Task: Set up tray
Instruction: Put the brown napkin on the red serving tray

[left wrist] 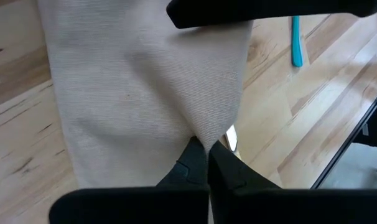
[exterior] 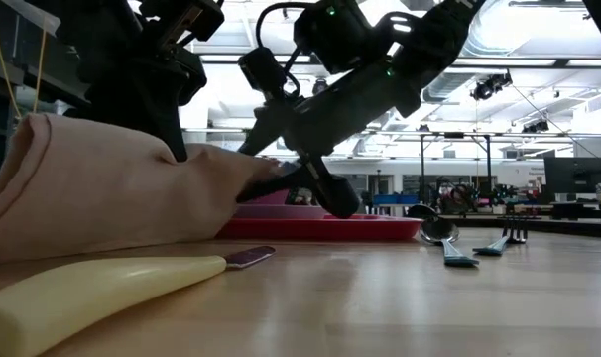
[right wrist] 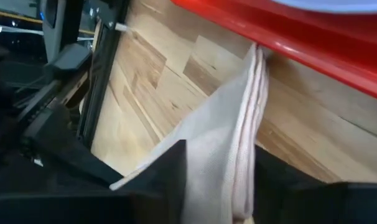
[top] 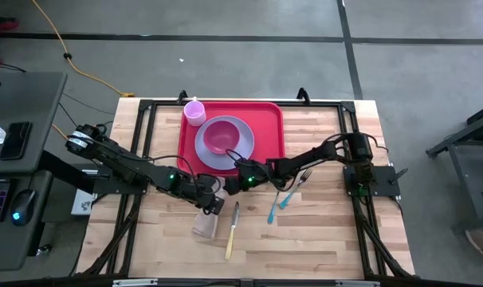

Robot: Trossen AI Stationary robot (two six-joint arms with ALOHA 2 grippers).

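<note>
Looking down: large flat red plastic tray [top: 265, 127] at far centre already carries round lavender plate [top: 224, 143], pink bowl [top: 218, 135], pink cup [top: 194, 112]. Yellow-handled knife [top: 232, 231], teal fork [top: 293, 189] and spoon [top: 274, 206] lie on wooden table [top: 321, 239].

Low view: folded beige cloth napkin [exterior: 102, 193] lifted.

Left wrist: left gripper [left wrist: 206, 155] pinches napkin.

Right wrist: right gripper [right wrist: 219, 180] straddles napkin edge, jaws spread.

Plate [top: 225, 143]; cup [top: 194, 112]; perhaps napkin [top: 206, 220]
</note>
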